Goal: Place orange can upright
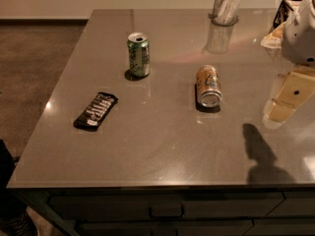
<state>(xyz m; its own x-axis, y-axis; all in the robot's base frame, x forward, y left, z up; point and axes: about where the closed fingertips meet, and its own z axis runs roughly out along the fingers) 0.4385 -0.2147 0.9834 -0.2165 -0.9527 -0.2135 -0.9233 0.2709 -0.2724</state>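
Note:
The orange can [208,85] lies on its side near the middle of the grey table [162,146], its silver end facing the front edge. My gripper [288,98], tan below a white arm housing [301,31], hangs at the right edge of the view. It is well to the right of the orange can, apart from it and holding nothing that I can see. Its shadow falls on the table at the front right.
A green-and-white can [139,54] stands upright at the back left of the orange can. A dark snack bar [96,111] lies at the left. A mesh cup [226,5] stands at the back edge. Drawers sit below the front edge.

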